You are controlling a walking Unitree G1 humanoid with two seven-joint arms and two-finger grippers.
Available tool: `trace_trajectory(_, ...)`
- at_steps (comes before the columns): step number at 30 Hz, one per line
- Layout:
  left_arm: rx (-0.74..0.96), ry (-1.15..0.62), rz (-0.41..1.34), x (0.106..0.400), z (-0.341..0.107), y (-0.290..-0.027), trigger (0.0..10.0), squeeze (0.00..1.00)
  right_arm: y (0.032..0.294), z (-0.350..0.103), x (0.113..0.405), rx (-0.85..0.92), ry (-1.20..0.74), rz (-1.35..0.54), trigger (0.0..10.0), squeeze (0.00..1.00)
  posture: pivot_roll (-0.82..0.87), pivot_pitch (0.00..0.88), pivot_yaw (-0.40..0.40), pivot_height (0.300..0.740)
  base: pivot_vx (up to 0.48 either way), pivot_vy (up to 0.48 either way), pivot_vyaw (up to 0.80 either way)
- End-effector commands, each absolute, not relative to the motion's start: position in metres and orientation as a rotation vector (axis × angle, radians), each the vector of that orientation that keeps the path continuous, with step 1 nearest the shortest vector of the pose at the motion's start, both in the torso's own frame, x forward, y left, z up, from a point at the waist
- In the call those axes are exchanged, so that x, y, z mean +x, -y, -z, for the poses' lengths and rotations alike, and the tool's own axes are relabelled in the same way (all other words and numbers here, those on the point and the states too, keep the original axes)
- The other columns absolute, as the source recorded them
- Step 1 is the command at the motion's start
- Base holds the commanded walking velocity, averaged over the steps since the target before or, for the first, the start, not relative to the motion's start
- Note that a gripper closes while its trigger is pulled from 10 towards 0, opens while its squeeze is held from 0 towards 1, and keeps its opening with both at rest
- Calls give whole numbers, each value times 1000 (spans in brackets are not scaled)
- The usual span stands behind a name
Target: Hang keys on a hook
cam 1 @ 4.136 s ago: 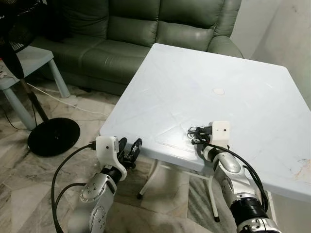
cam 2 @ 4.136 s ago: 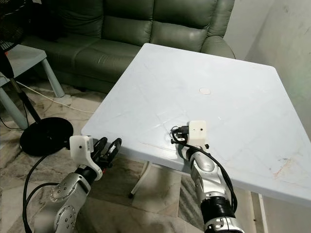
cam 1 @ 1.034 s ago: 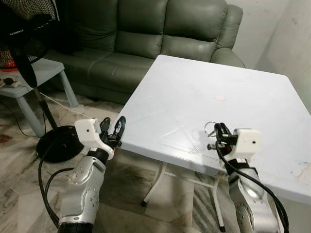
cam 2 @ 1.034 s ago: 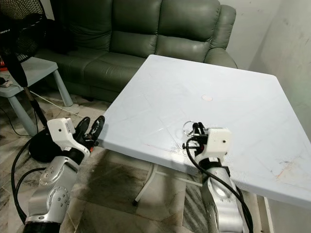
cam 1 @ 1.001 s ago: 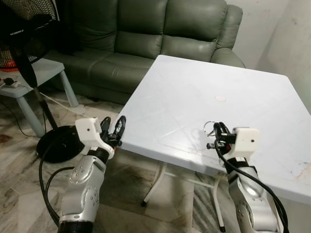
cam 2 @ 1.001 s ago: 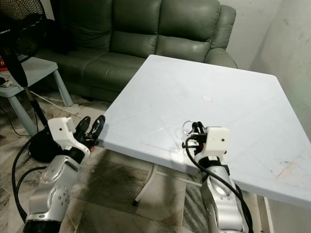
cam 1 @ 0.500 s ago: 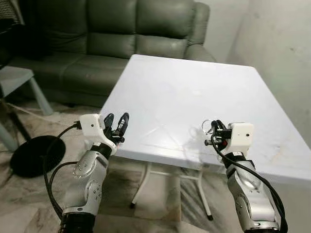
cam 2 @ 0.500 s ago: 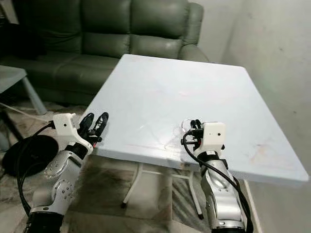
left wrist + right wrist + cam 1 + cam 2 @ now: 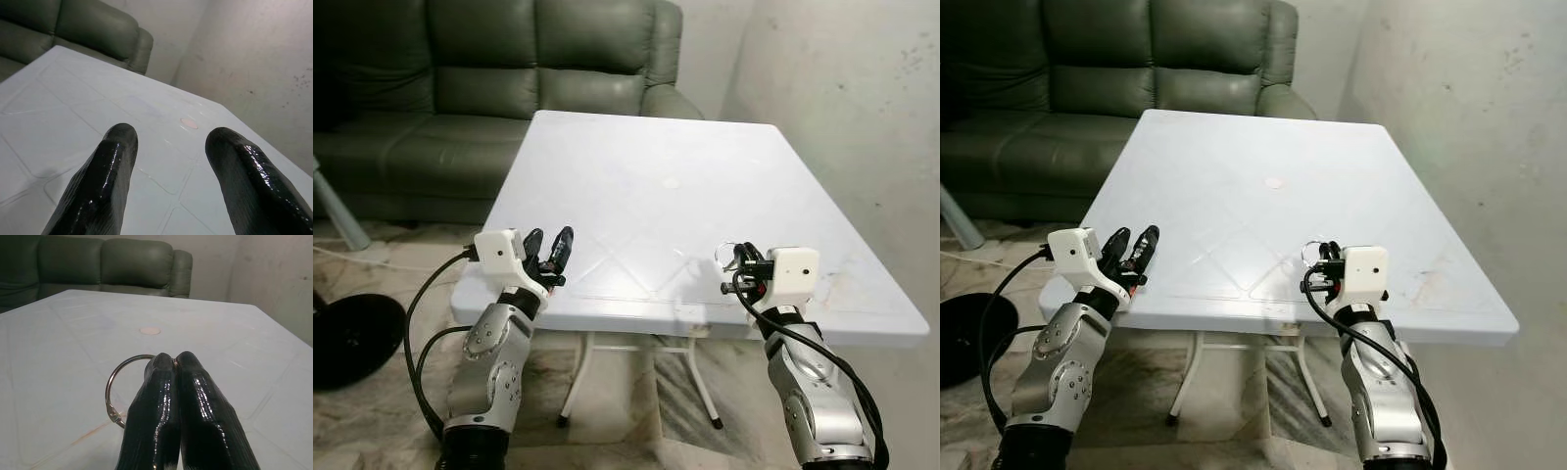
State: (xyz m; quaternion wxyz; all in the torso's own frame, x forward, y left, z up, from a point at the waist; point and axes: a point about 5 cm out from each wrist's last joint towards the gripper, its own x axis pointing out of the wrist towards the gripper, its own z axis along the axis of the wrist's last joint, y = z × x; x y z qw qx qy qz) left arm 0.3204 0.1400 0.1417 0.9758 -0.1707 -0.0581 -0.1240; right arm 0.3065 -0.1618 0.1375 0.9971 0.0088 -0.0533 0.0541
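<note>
The right gripper (image 9: 173,363) pinches a metal key ring (image 9: 120,384) tight, held above the white table (image 9: 636,166) at its 5 o'clock edge. The left gripper (image 9: 548,253), fingers spread and empty, hovers at the table's 7 o'clock corner.

The table (image 9: 636,186), the sofa (image 9: 489,59) behind it and the wall (image 9: 842,108) beside it are seen from high up by the two head views, which look forward and down and share nearly the same scene with both arms at the near edge. The left wrist view is taken from very close behind the left gripper (image 9: 168,142) and looks low across the table toward the sofa and wall, with the two fingers seen apart. The right wrist view is taken from just behind the right gripper (image 9: 174,363) and faces the same way over the table, so the small round mark (image 9: 149,331) on the table is shared by all the views.
</note>
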Motion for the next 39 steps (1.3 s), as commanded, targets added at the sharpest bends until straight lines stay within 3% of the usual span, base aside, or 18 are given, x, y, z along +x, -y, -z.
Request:
trace_trajectory(1,-343,110,241,321,-141,-139,10000,0,164,-140,309,10,115,-111,10000,0,87,0,-60,740,0,0,-712)
trace_trajectory(10,-349,98,227,321,-139,-141,10000,0,163,-140,309,13,111,-112,10000,0,89,0,-64,740,0,0,-712)
trace_trajectory(17,-357,85,221,322,-138,-141,10000,0,163,-140,310,12,113,-112,10000,0,90,0,-65,740,0,452,-712)
trace_trajectory(39,-379,78,183,321,-136,-142,10000,0,165,-140,309,1,107,-118,10000,0,93,0,-81,740,0,0,-712)
